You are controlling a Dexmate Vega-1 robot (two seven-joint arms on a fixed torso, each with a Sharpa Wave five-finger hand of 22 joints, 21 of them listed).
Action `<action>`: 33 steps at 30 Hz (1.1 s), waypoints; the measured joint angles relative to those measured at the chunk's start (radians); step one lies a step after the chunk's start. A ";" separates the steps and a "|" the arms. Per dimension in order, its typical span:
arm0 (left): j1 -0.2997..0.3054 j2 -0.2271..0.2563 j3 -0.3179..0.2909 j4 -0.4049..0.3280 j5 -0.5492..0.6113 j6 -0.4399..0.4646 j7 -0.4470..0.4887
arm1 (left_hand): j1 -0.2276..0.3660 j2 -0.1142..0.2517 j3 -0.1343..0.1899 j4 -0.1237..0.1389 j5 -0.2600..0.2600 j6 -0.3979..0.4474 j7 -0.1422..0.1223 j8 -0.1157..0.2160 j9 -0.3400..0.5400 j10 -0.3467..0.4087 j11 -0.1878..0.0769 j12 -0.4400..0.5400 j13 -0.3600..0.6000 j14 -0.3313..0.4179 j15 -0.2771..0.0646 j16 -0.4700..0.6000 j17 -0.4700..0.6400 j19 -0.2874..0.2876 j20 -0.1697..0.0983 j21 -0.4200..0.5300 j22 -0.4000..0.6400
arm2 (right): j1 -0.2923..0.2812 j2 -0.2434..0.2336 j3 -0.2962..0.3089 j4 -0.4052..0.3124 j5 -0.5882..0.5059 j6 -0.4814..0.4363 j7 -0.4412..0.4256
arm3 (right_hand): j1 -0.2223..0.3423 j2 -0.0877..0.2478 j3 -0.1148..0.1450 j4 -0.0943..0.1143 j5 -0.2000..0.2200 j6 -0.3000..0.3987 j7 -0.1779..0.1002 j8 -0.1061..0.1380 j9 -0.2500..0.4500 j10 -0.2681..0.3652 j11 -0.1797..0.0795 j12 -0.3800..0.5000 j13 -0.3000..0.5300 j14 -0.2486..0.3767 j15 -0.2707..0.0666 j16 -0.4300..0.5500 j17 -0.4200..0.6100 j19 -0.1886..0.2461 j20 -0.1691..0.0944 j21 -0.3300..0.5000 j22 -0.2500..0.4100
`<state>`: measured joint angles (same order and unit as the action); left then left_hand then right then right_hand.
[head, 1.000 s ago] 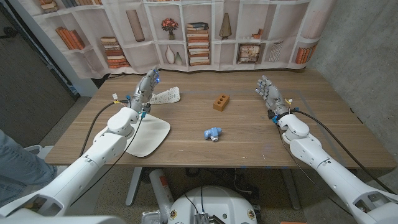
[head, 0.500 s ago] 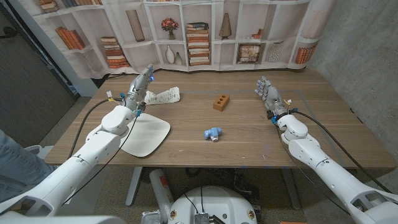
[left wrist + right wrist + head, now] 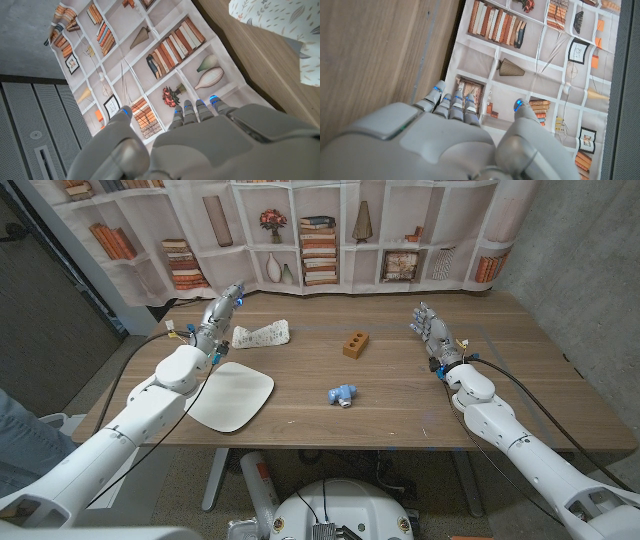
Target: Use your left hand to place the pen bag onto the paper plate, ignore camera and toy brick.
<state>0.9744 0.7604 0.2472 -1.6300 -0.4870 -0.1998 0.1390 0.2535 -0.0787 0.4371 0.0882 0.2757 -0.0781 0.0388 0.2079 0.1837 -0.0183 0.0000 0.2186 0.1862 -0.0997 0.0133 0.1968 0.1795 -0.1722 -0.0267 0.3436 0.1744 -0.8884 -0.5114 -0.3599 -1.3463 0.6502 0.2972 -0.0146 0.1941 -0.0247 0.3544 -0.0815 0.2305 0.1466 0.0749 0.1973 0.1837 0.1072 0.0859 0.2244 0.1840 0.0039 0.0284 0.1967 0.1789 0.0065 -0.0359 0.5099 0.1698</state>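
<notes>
The pen bag (image 3: 262, 334), white with a small leaf print, lies on the table at the back left; a corner of the pen bag (image 3: 280, 22) also shows in the left wrist view. The white paper plate (image 3: 236, 396) sits nearer the front left edge. My left hand (image 3: 217, 320) is raised just left of the bag, fingers stretched toward the back wall, holding nothing and apart from the bag. My left hand (image 3: 200, 135) points at the bookshelf backdrop. My right hand (image 3: 432, 332) stands open over the right side of the table, empty.
A brown toy brick (image 3: 355, 344) lies at the middle back, and a small blue toy camera (image 3: 343, 394) sits in the middle of the table. A printed bookshelf curtain (image 3: 320, 230) hangs behind the table. A concrete wall stands at the right.
My left hand has moved left and toward the back, away from over the plate and the pen bag. The plate is now uncovered. The right arm has not moved.
</notes>
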 measured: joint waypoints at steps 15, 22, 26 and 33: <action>0.036 0.045 -0.034 -0.044 0.050 0.018 0.037 | 0.000 0.000 -0.003 -0.005 0.000 0.007 0.000 0.000 0.000 0.005 -0.005 0.000 0.000 0.003 -0.003 0.000 0.000 -0.004 0.004 -0.004 0.000 | -0.009 -0.002 0.001 -0.021 -0.005 -0.004 -0.017 | 0.000 0.000 0.000 0.000 0.000 0.005 -0.005 0.000 0.000 0.006 -0.005 0.000 0.000 0.000 0.000 0.000 0.000 0.005 0.006 -0.007 0.000; 0.049 0.057 -0.047 -0.051 0.077 0.023 0.059 | 0.005 0.005 0.000 -0.008 0.000 0.018 -0.007 0.000 0.000 0.009 -0.009 0.000 0.000 0.017 -0.008 0.000 0.000 -0.004 0.004 -0.004 0.000 | -0.012 0.000 0.001 -0.028 -0.009 -0.003 -0.024 | 0.000 0.000 -0.004 -0.004 0.000 0.005 -0.005 0.000 0.000 0.009 -0.002 0.000 0.000 0.000 0.000 0.000 0.000 0.005 0.006 -0.011 0.000; 0.050 0.063 -0.048 -0.052 0.095 0.027 0.069 | 0.008 0.002 0.000 -0.008 0.006 0.021 -0.010 0.000 0.000 0.016 -0.006 0.004 0.000 0.019 -0.009 0.000 0.000 -0.004 0.004 -0.011 0.000 | -0.014 0.001 0.001 -0.032 -0.012 0.000 -0.028 | 0.000 0.000 -0.004 -0.004 -0.001 0.005 -0.005 0.000 0.000 0.009 -0.002 0.000 0.000 0.005 -0.005 0.000 0.000 0.005 0.005 -0.011 0.000; 0.047 0.065 -0.049 -0.045 0.131 0.029 0.086 | 0.009 0.001 -0.004 -0.012 0.006 0.032 -0.010 0.008 0.000 0.020 -0.009 0.004 0.000 0.028 -0.012 0.000 0.000 -0.004 0.004 -0.011 0.000 | -0.017 0.004 0.001 -0.037 -0.016 0.005 -0.034 | 0.000 0.000 -0.004 -0.004 -0.005 0.005 -0.005 0.000 0.000 0.009 -0.002 0.000 0.000 0.005 -0.005 0.000 0.000 0.005 0.005 -0.015 0.000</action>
<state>1.0219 0.8252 0.1984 -1.6747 -0.3559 -0.1709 0.2252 0.2627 -0.0774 0.4327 0.0757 0.2814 -0.0457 0.0288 0.2157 0.1836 0.0014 -0.0089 0.2228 0.1863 -0.0722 0.0016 0.1968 0.1792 -0.1759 -0.0230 0.3325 0.1743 -0.9053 -0.5076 -0.3590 -1.3833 0.6343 0.3025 -0.0488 0.1941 -0.0247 0.3503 -0.0856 0.2254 0.1519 0.0696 0.1973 0.1837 0.1163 0.0841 0.2244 0.1837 0.0092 0.0230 0.1967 0.1789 0.0118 -0.0304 0.4952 0.1697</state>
